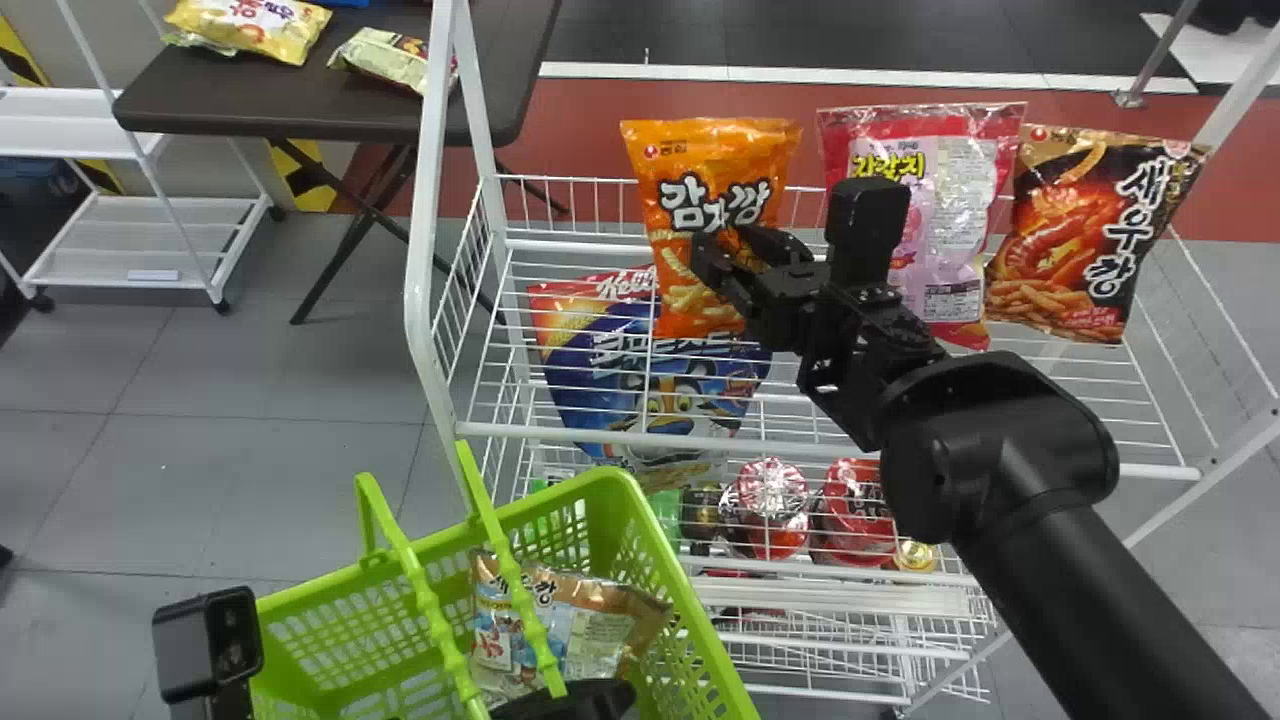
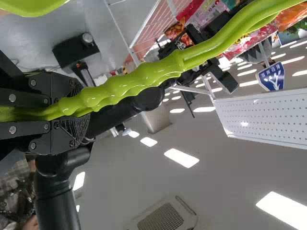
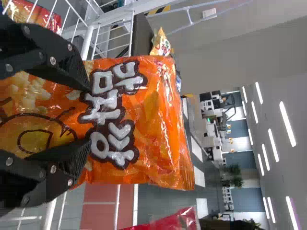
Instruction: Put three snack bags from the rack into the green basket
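Gripping well calls for easing the right end effector (image 3: pixel 89 116), its fingers apart, around the orange bag (image 3: pixel 158 120) just ahead; then pinching gently; the left end effector (image 2: pixel 79 106) clamps the basket handles (image 2: pixel 124 90).

Clear air noted above the orange bag (image 1: pixel 690 160), with a gap towards the rack's left post (image 1: pixel 417 260). Obstructions: the pink bag (image 1: pixel 940 180) near my right gripper (image 1: pixel 733 258); raised handles (image 1: pixel 430 610) across the basket's mouth (image 1: pixel 612 510).
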